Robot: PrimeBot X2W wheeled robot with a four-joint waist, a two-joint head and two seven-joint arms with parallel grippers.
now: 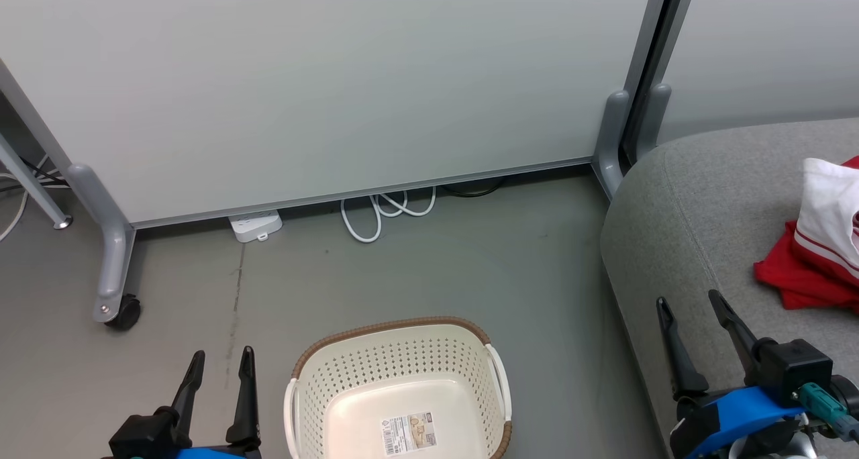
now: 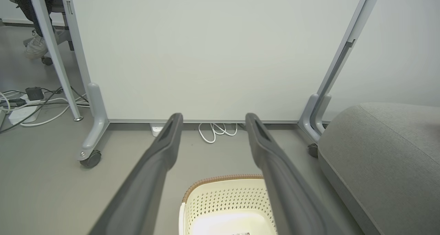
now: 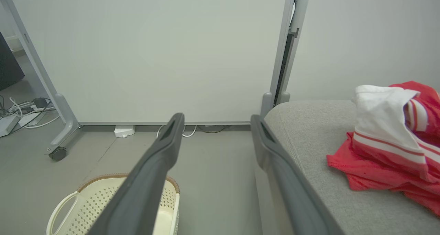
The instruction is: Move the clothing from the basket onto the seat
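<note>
The clothing (image 1: 815, 244) lies in a red and white heap on the grey seat (image 1: 678, 204) at the right; the right wrist view shows the clothing (image 3: 388, 142) with striped trim on the seat (image 3: 309, 125). On the floor stands the cream basket (image 1: 402, 368), with just a label sticker inside it. My left gripper (image 1: 219, 366) is open at the lower left, left of the basket. My right gripper (image 1: 691, 304) is open over the seat's front edge, left of the clothing. In the left wrist view the basket (image 2: 223, 200) sits below my open left gripper (image 2: 213, 120).
A wheeled white partition (image 1: 302, 90) stands behind the basket, its caster (image 1: 124, 311) at the left. A power strip (image 1: 255, 225) and a white cable (image 1: 386, 211) lie at its foot. A person's shoe (image 2: 34, 47) shows beyond the partition. Grey floor (image 1: 470, 271) separates the basket from the seat.
</note>
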